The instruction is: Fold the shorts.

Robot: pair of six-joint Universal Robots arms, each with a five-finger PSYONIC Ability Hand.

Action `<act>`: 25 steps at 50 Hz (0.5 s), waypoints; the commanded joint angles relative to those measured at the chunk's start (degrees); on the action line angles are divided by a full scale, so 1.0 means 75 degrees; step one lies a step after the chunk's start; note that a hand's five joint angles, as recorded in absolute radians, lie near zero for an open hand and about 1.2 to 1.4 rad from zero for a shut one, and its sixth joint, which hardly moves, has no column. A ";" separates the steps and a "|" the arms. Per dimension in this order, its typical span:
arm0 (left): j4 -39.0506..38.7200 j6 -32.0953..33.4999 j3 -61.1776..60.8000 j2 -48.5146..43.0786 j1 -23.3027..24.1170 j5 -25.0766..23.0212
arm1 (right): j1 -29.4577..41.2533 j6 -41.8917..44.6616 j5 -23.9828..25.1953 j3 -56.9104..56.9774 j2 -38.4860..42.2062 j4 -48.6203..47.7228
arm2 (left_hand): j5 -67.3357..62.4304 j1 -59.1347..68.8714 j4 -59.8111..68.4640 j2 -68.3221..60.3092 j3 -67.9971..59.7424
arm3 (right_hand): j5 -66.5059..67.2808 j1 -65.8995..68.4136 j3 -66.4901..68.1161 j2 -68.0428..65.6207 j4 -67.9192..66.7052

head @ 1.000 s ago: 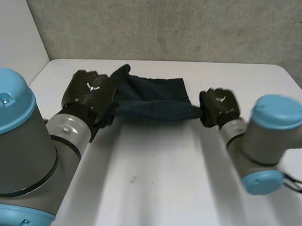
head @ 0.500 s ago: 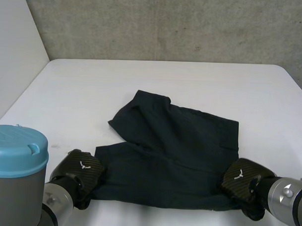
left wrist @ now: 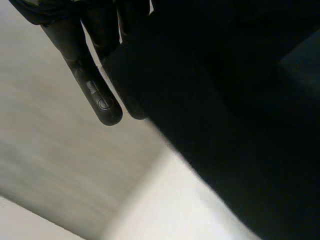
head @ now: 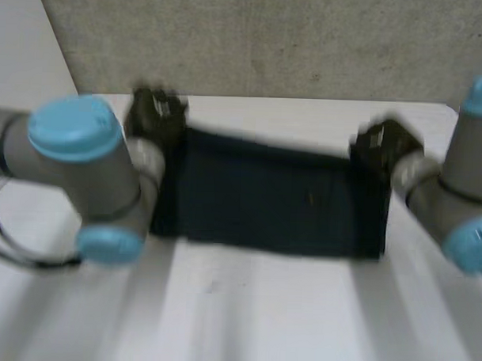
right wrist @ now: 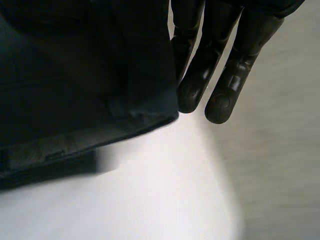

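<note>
Head view showed the shorts hanging taut between the hands, left hand pinching one top corner and right hand the other, probably so the cloth would drop flat onto the table for folding.

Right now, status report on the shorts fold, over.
Left hand pinching shorts at far left corner. Right hand pinching far right corner. Cloth stretched between them. Nothing in the way.
</note>
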State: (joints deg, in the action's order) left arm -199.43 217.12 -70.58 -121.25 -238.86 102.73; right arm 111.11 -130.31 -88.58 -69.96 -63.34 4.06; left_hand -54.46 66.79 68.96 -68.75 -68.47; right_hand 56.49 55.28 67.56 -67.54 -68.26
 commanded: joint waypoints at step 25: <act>-0.4219 -0.0192 -0.1709 0.0077 -0.0555 -0.0702 | 0.0407 -0.0438 0.0163 0.0505 0.1026 -0.3554 | -0.2072 0.1762 0.1473 -0.1500 -0.1537 | 0.1802 0.3296 0.1659 -0.1661 -0.1565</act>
State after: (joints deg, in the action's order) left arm -233.70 215.96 -73.74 -119.58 -244.10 94.43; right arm 114.03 -133.52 -89.35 -59.08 -60.69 -23.85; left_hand -56.10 66.79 68.96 -68.80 -68.48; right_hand 56.97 55.28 67.70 -67.57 -68.30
